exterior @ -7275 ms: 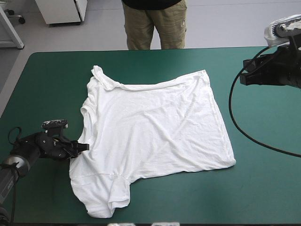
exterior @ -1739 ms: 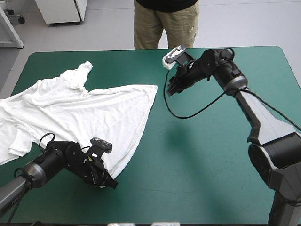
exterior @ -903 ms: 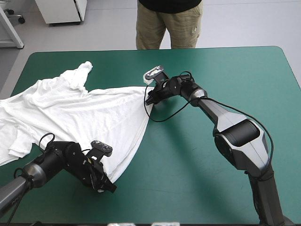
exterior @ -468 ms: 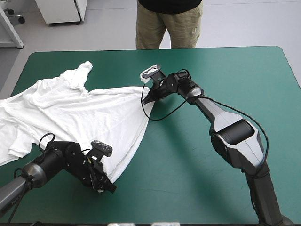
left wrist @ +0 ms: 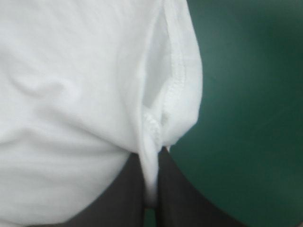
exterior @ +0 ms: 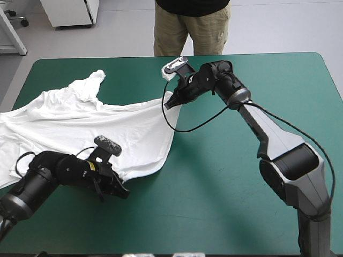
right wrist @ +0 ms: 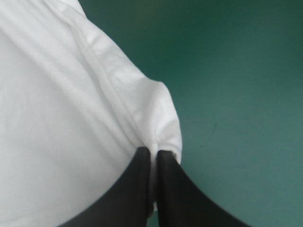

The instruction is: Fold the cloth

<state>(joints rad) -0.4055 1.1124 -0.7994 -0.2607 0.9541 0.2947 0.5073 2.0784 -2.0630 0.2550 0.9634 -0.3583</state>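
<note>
The white T-shirt (exterior: 80, 128) lies rumpled over the left half of the table, a bunched sleeve (exterior: 94, 80) at its far side. My left gripper (exterior: 122, 194) is low at the near hem corner. The left wrist view shows that gripper (left wrist: 151, 153) shut on the T-shirt's stitched hem (left wrist: 177, 85). My right gripper (exterior: 172, 103) reaches in from the right side to the hem's far corner. In the right wrist view this gripper (right wrist: 152, 152) is shut on that corner (right wrist: 158, 113), which bulges just ahead of the fingertips.
The T-shirt's left part runs to the table's left edge (exterior: 4, 115). Bare teal-green cover (exterior: 230, 203) lies to the right of the shirt's hem, under the right arm.
My right gripper has shut on the hem's far corner and lifted it. The left gripper has risen and drawn the near corner back with it.
</note>
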